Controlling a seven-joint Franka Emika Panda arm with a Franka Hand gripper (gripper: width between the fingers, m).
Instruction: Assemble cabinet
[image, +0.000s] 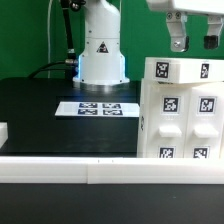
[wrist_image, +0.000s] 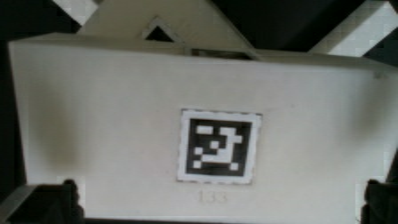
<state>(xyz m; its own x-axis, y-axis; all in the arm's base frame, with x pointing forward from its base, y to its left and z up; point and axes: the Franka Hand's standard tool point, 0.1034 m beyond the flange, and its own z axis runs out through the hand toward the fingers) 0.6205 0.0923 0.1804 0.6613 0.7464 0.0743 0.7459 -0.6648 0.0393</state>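
Note:
The cabinet (image: 180, 112) is a large white box with several black-and-white tags, standing at the exterior view's right on the black table. My gripper (image: 193, 42) hangs just above its top edge, jaws wide apart and empty. In the wrist view the cabinet's white face (wrist_image: 107, 110) with one tag (wrist_image: 219, 146) fills the picture. My gripper (wrist_image: 217, 205) is centred over it, with the dark fingertips (wrist_image: 45, 202) at either side, apart from the face's edges as far as I can tell.
The marker board (image: 97, 108) lies flat on the black table in front of the robot base (image: 100, 50). A small white part (image: 3, 133) shows at the exterior view's left edge. A white rail (image: 70, 170) runs along the front.

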